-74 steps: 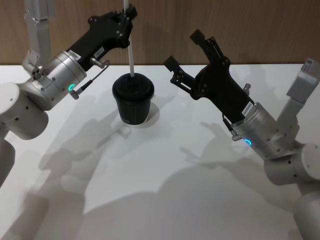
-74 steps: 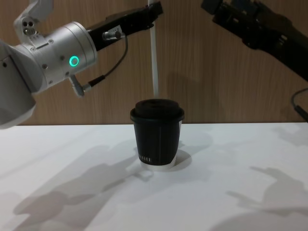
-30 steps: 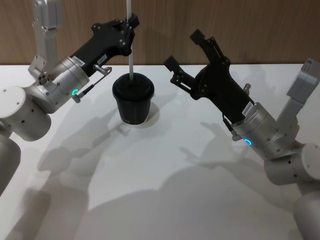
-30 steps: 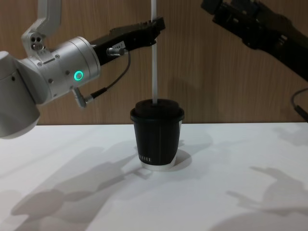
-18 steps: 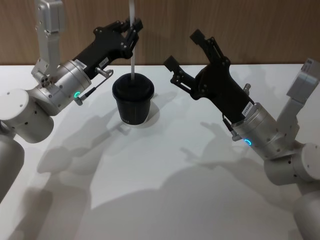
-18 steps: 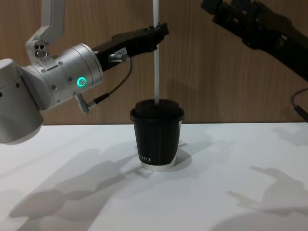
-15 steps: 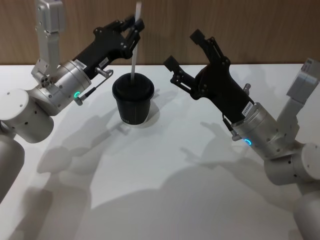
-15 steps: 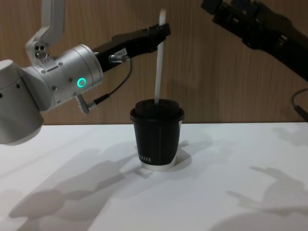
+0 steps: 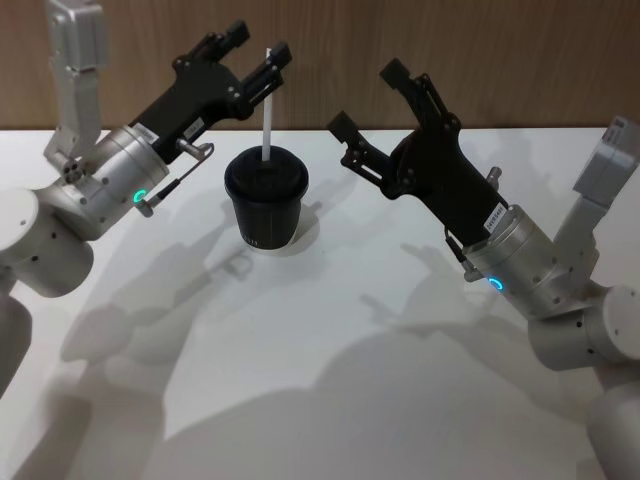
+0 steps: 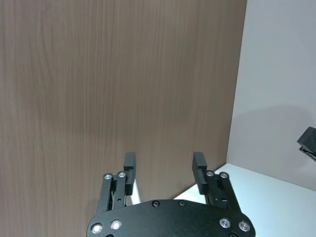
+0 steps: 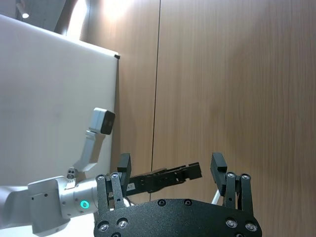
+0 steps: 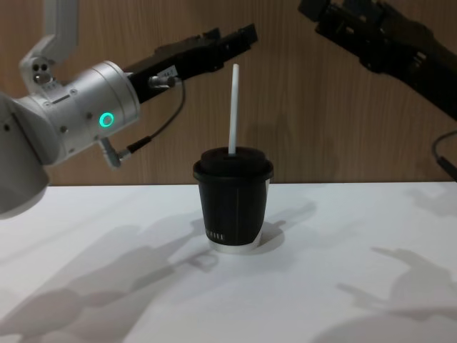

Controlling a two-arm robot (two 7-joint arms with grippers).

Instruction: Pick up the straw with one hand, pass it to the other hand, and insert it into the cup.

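1. A plain white table carries the work, its top matte and crossed by soft grey shadows.
2. The far edge of the table meets a wood-panelled wall.
3. The cup stands upright on the table, left of centre and toward the far edge, resting on its white base rim.
4. The lettering low on the cup's side seems to be a short white row, too small to read.
5. The straw stands in the cup's lid, nearly upright.
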